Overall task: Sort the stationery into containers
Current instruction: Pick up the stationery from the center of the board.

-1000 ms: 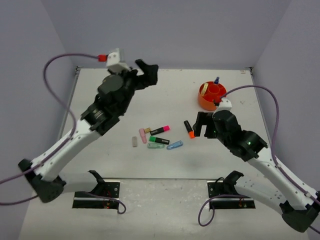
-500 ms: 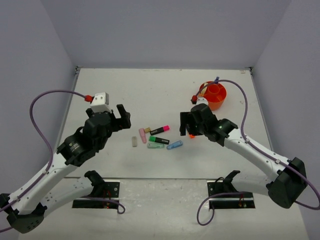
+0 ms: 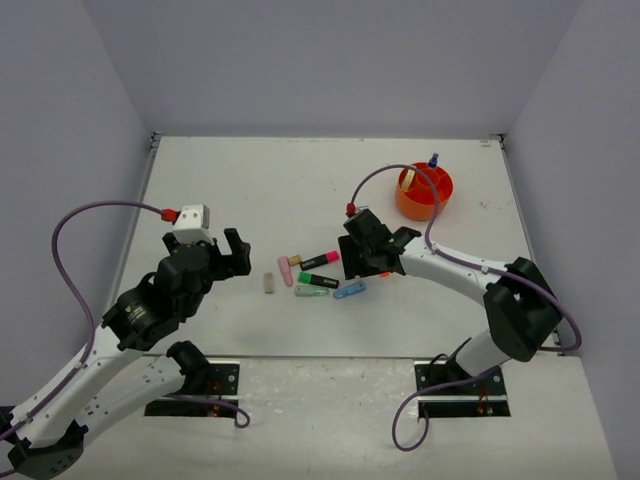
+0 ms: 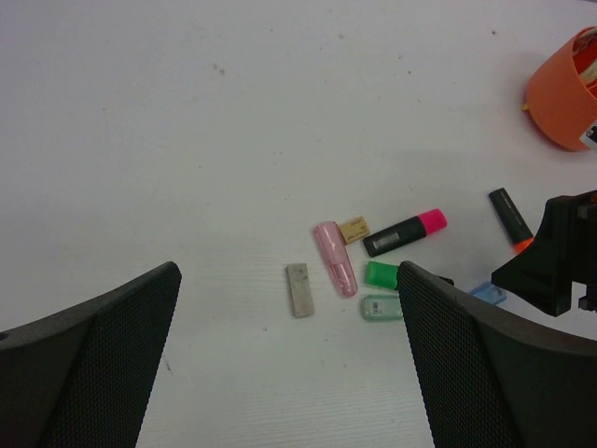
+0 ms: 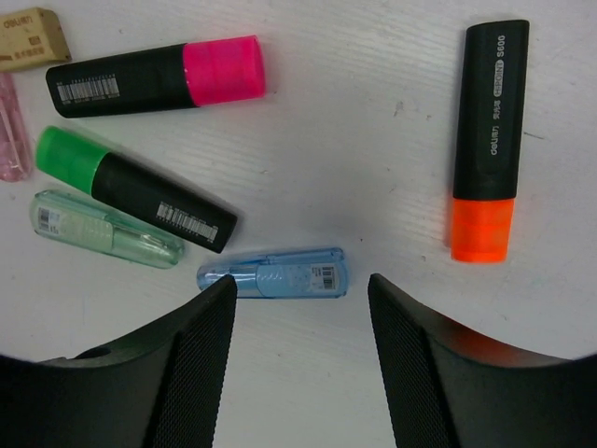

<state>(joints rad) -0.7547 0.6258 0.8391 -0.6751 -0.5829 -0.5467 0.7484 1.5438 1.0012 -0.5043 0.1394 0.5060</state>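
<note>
The orange tub [image 3: 424, 194] stands at the far right and holds a blue highlighter and a beige item. On the table lie a grey-beige eraser [image 3: 268, 284], a pink eraser [image 3: 286, 271], a pink highlighter [image 3: 320, 260], a green highlighter [image 3: 318, 280], a pale green clip [image 3: 312, 293] and a blue clip [image 3: 349, 290]. My right gripper [image 3: 365, 262] is open, low over the blue clip [image 5: 272, 276], with the orange highlighter [image 5: 489, 140] just right of it. My left gripper [image 3: 232, 255] is open and empty, left of and above the grey-beige eraser [image 4: 300, 290].
A small beige eraser [image 5: 33, 37] lies beside the pink highlighter [image 5: 157, 77]. The tub also shows in the left wrist view [image 4: 562, 91]. Grey walls close in the white table on three sides.
My left arm has dropped from high at the back down toward the near left. My right gripper has moved left, from near the tub to over the blue clip.
</note>
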